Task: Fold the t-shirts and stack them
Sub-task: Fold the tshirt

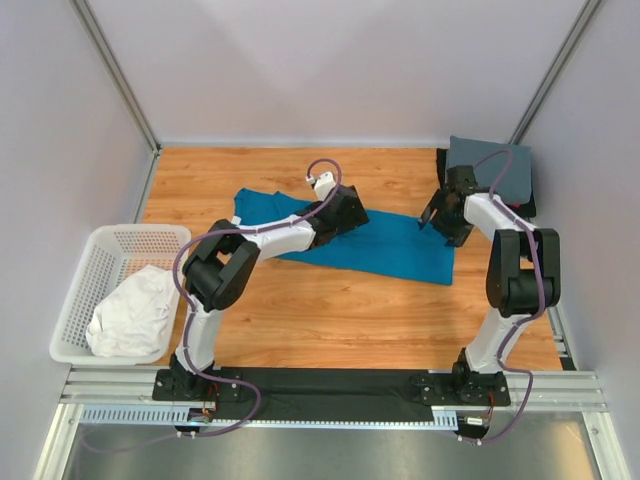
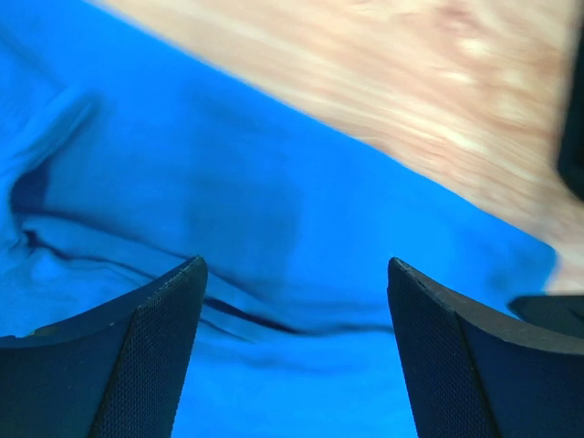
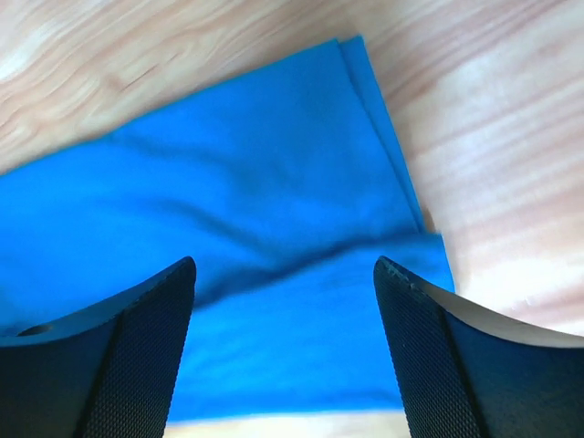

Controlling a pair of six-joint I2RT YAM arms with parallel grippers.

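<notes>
At centre frame in the overhead view, the teal-blue t-shirt [image 1: 400, 250] lies stretched across the wooden table [image 1: 300, 310], with the left gripper [image 1: 350, 216] above its middle and the right gripper [image 1: 443, 216] at its right end. Each wrist view shows jaws spread wide over blue cloth, gripping nothing.

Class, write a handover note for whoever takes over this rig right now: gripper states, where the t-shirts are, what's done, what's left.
Left gripper: open, empty, over the teal-blue t-shirt.
Right gripper: open, empty, over its right end.
That shirt lies mid-table, apparently folded into a long strip.
Grey t-shirt: folded, far right corner. White t-shirt: crumpled in the basket.
Left: finish the teal-blue one, stack it on the grey, then fold the white.
</notes>
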